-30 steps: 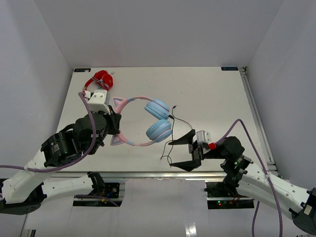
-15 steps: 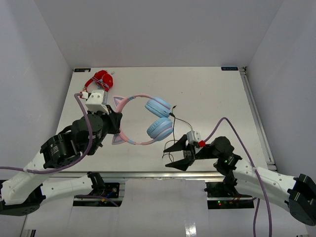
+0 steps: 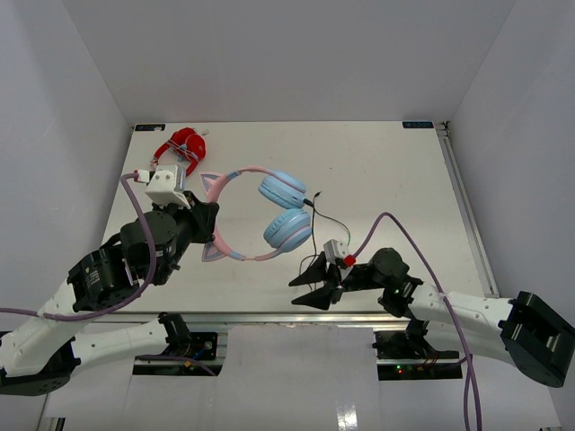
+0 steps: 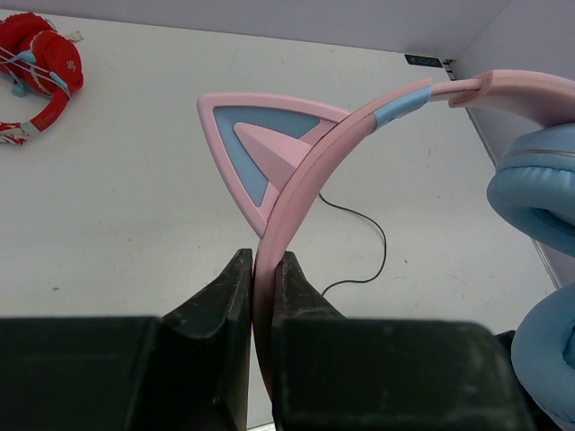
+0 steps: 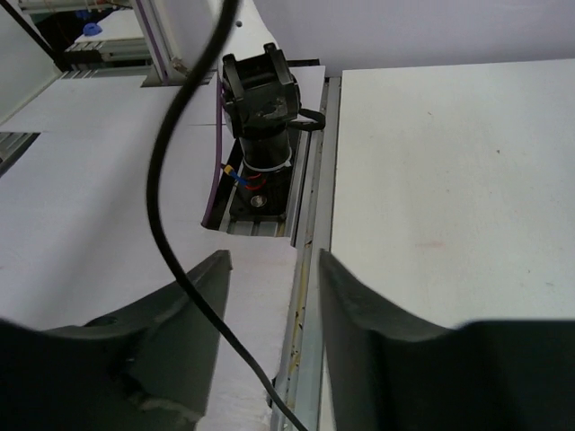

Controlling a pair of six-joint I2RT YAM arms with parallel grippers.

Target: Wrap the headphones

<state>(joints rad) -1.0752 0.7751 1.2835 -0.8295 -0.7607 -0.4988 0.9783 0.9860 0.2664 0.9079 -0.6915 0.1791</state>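
Overhead and close left wrist views share the headphones (image 3: 287,232).

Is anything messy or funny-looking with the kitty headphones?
Yes, the thin black cable. It isn't wound up. It trails loose from the headphones toward the near edge of the table, where it seems to pass between the open jaws of the right gripper. The left gripper pinches the pink headband.
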